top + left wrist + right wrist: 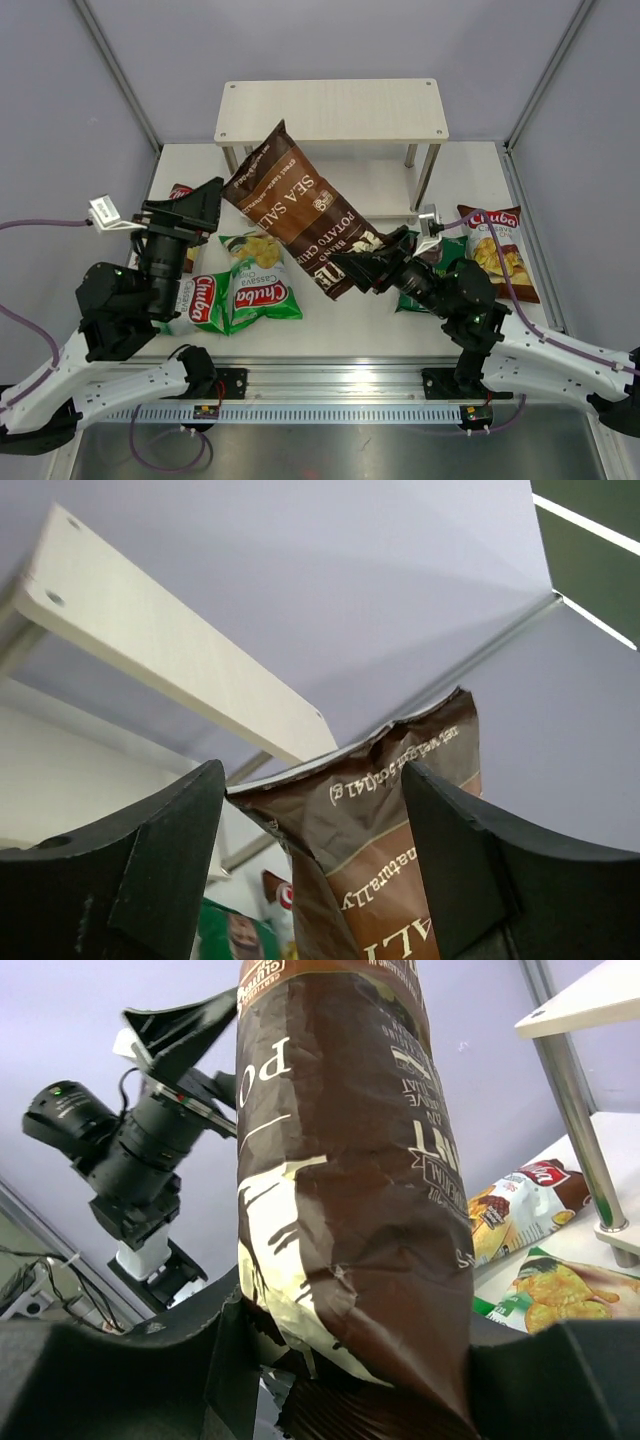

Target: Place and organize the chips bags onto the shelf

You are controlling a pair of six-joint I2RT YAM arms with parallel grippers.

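A dark brown Sea Salt chips bag (300,205) hangs tilted in the air in front of the shelf (330,108). My right gripper (365,265) is shut on the bag's lower end (350,1180), with its jaws pinching the crumpled foil (350,1360). My left gripper (200,205) is open at the bag's upper left edge. In the left wrist view the bag's top (400,820) shows between the spread jaws (312,780), with a gap on the left side. The shelf's top board (170,650) lies beyond.
Two light green Chuba bags (262,280) (205,300) lie on the table by the left arm. A white-brown Chuba Cassava bag (497,250) lies at the right, and a dark green bag (445,250) sits partly under the right arm. Another bag (180,192) peeks out behind the left gripper.
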